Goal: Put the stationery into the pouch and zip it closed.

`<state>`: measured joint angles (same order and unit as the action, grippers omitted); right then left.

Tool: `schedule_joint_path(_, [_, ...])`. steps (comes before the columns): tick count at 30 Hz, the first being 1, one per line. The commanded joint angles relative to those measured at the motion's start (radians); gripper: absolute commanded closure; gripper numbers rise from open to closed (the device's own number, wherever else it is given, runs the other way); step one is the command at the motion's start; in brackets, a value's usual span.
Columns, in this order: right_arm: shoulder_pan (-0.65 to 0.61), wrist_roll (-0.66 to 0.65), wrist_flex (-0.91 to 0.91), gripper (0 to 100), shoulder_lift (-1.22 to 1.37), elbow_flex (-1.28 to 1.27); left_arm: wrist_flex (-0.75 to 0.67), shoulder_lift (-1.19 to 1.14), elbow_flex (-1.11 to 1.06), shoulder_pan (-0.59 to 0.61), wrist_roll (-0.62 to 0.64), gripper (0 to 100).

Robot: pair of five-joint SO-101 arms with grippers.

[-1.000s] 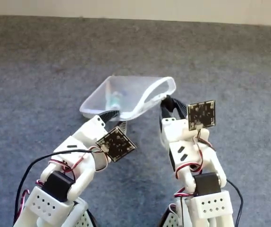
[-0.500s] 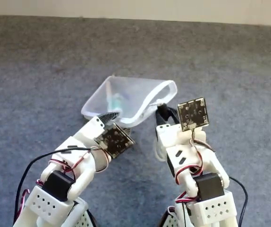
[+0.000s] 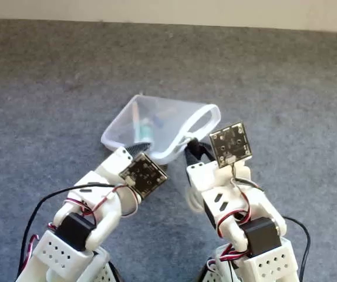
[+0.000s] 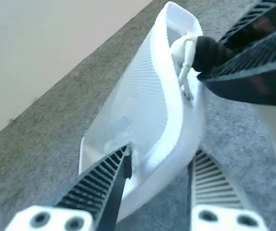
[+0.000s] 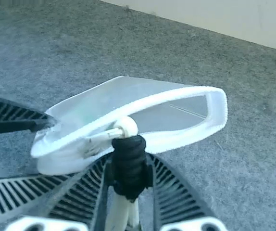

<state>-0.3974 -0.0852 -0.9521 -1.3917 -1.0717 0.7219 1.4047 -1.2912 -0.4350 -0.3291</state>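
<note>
From my station I see the clear pouch (image 3: 169, 119) held up over the grey desk (image 3: 51, 117), just ahead of both arms and roughly midway between them. Its mouth gapes wide, a thick white rim (image 5: 210, 113) looping round the opening, so the zip is not yet closed. Through the translucent side I can make out the stationery (image 3: 140, 124) inside, a few slim pen-like pieces lying towards the left end; what each one is I cannot tell. My left jaws straddle the near left end of the pouch: in the left wrist view one ribbed finger (image 4: 102, 185) presses the pouch wall and the other (image 4: 214, 185) sits close on the far side of the bulging rim, but they are part open, not grasping the pouch (image 4: 145, 113). My right jaws are clenched on the black zip pull (image 5: 128, 163), a knotted dark tab with a small white bead (image 5: 126, 127) at its tip where it meets the rim. The left wrist view shows that black pull (image 4: 209, 52) pinched by the right arm's fingers at the pouch's upper edge. In the high view the right arm stands just beside the pouch's right end, with the left arm close by. A pale wall (image 3: 215, 12) runs along the back of the desk.
</note>
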Motion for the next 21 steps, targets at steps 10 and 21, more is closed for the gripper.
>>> schedule_joint_path(10, [-0.042,-0.009,-0.035,99.4,-0.122,0.093,-0.146,0.016,-0.054,-0.051,0.003,93])
schedule_joint_path(21, [0.131,0.064,0.082,99.4,-0.05,0.091,-0.052,0.022,-0.027,-0.048,-0.084,99])
